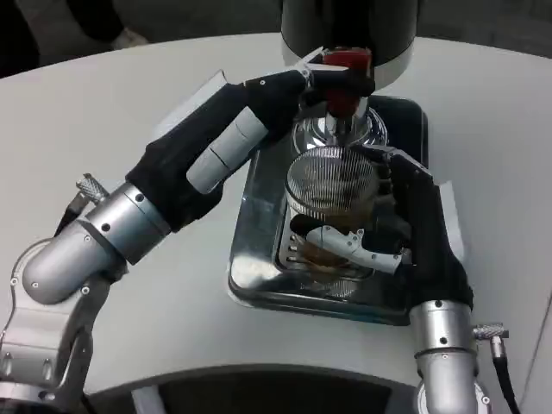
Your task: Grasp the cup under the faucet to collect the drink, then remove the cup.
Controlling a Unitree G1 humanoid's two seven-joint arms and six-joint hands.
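A clear ribbed glass cup with brown drink at its bottom stands over the drip tray, below the chrome faucet. My right hand grips the cup from its right side, fingers wrapped across its lower front. My left hand reaches to the dispenser and its fingers rest on the red tap lever above the faucet. The dark dispenser body stands at the back.
The shiny metal drip tray has a raised rim on the white round table. My left forearm slants across the table left of the tray. Bare table lies to the far left and right of the tray.
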